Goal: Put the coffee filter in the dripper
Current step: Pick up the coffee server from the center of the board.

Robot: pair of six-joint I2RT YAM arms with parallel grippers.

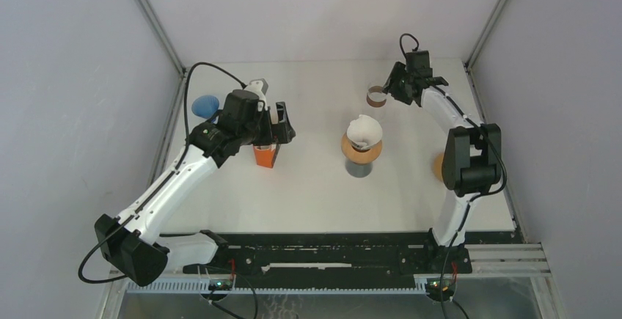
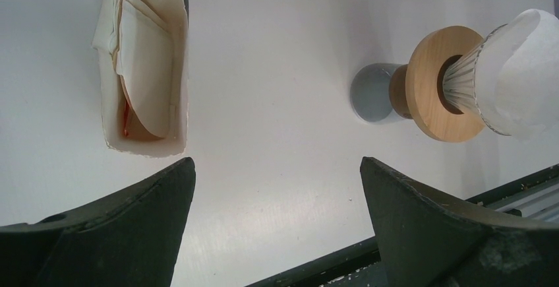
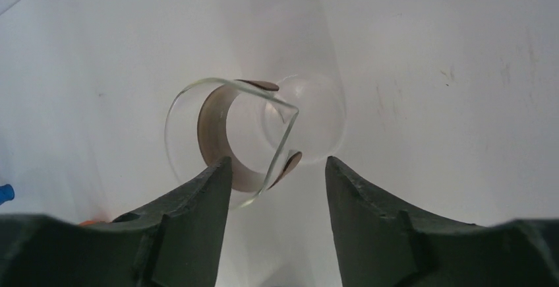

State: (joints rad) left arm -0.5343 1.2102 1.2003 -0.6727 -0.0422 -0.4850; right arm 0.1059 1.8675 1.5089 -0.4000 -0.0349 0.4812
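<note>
The dripper [image 1: 361, 150] stands mid-table: a ribbed glass cone in a wooden collar [image 2: 445, 82] on a grey cup [image 2: 374, 93]. A white coffee filter [image 1: 364, 130] sits in its cone and also shows in the left wrist view as the coffee filter [image 2: 527, 69]. My left gripper [image 1: 282, 132] hovers open over the orange filter box [image 1: 265, 155], left of the dripper. The left gripper [image 2: 277, 168] has nothing between its fingers, and the box's torn top [image 2: 145, 63] shows several folded filters. My right gripper [image 1: 396, 88] is at the back right, not far from the dripper.
A clear glass vessel with a brown band [image 3: 231, 135] stands upright just ahead of the right gripper [image 3: 278, 165], its rim near the left fingertip. A blue object [image 1: 206, 104] sits at the far left. A brown disc [image 1: 438, 166] lies behind the right arm.
</note>
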